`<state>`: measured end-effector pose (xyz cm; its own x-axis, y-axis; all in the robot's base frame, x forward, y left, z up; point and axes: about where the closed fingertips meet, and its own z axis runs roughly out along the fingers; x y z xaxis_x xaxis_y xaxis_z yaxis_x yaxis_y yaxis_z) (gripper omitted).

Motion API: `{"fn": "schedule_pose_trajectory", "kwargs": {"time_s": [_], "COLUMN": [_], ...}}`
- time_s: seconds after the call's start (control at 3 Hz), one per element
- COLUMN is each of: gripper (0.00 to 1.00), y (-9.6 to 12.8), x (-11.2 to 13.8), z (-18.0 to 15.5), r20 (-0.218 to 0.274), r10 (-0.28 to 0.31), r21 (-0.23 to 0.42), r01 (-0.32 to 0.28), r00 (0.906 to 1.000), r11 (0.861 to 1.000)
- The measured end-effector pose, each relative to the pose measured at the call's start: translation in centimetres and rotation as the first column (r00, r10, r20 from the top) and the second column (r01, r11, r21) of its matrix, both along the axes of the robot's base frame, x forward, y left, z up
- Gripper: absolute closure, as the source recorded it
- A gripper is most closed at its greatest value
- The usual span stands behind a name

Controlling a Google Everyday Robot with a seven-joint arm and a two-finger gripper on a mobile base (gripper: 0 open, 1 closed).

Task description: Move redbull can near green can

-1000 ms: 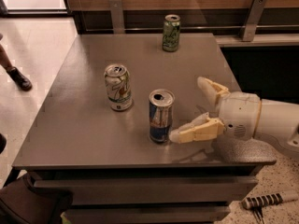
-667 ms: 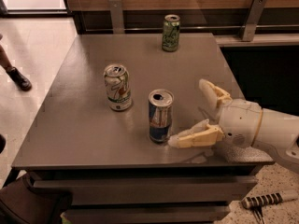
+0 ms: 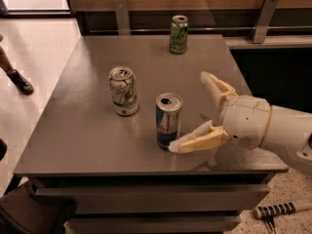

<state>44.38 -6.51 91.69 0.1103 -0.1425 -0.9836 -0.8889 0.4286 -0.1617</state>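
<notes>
Near the front edge of the tabletop (image 3: pixel 78 130), we see the redbull can (image 3: pixel 168 121) standing upright, in the same place as a second ago. The gripper (image 3: pixel 187 111) has moved a little toward it from the right. Its fingers are spread wide and hold nothing, and the lower fingertip now reaches the foot of the can; we cannot tell if it touches. The green can (image 3: pixel 179 34) stands well apart, at the back edge. We judge the grasp is not yet made, so the carrying is still to do.
</notes>
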Motion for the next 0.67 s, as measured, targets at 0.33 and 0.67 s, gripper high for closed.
{"fn": "schedule_pose_trajectory", "kwargs": {"time_s": [0.33,0.67], "gripper": [0.0,0.0], "y": [1.8,3.1], "x": [0.5,0.8], "z": [-0.2,-1.0], "r20": [-0.015,-0.049], "r10": [0.052,0.091], "r21": [-0.018,-0.024], "r01": [-0.052,-0.092], "r00": [0.9986,0.9946], "r11": [0.998,0.995]}}
